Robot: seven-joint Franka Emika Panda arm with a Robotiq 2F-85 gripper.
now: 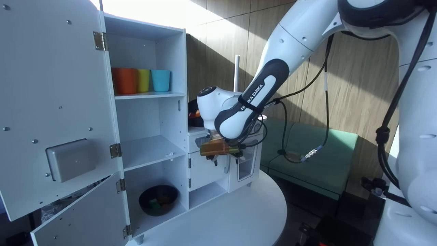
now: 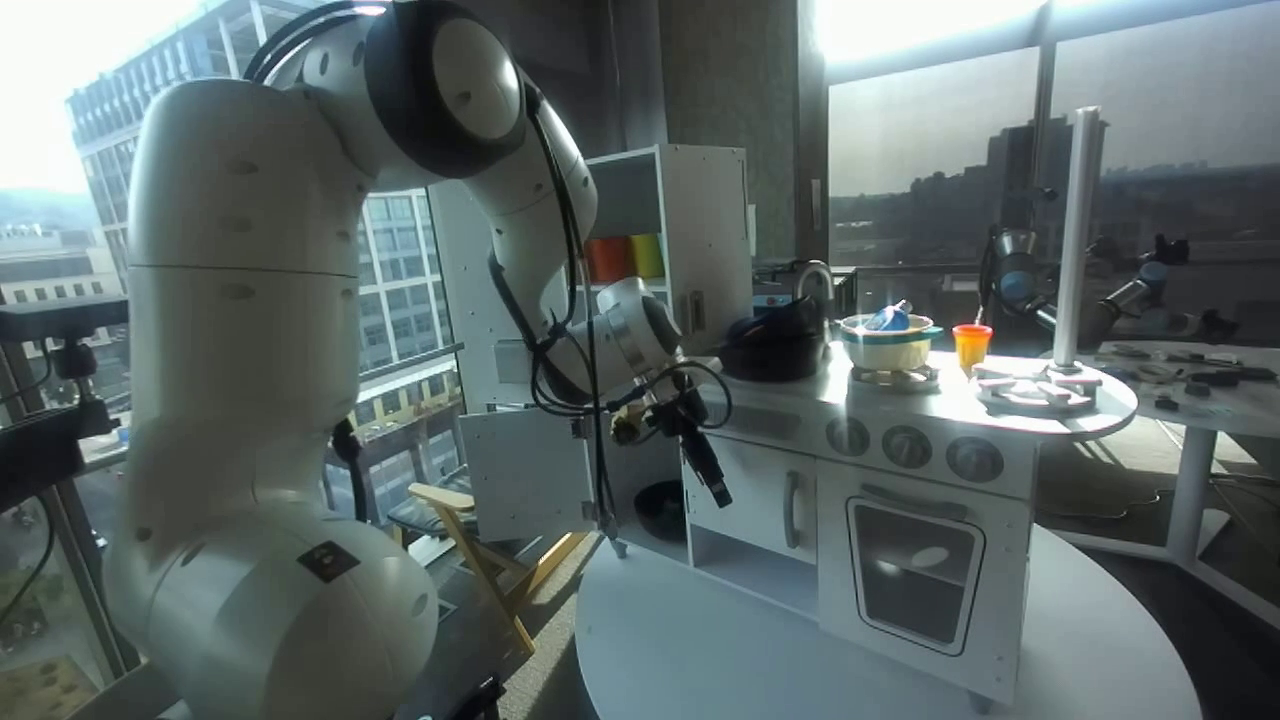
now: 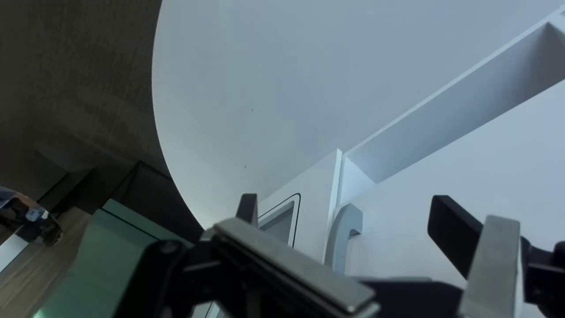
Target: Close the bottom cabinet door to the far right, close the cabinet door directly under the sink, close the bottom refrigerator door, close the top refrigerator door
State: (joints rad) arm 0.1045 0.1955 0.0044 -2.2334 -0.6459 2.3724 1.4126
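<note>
jaws parted, the gripper (image 1: 226, 162) hangs near the cabinet door (image 1: 205, 174), cups (image 1: 142, 81) and a dark bowl (image 1: 157, 190) inside the open refrigerator (image 1: 138, 119).

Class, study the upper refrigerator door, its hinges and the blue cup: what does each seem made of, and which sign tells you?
Upper refrigerator door: probably painted wood board, matt and pale, judging by its flat face and round fastener heads.
Hinges: metal, perhaps brass-plated, given their yellowish gleam.
Blue cup: likely plastic, smooth and evenly coloured, though painted metal might look similar.
</note>
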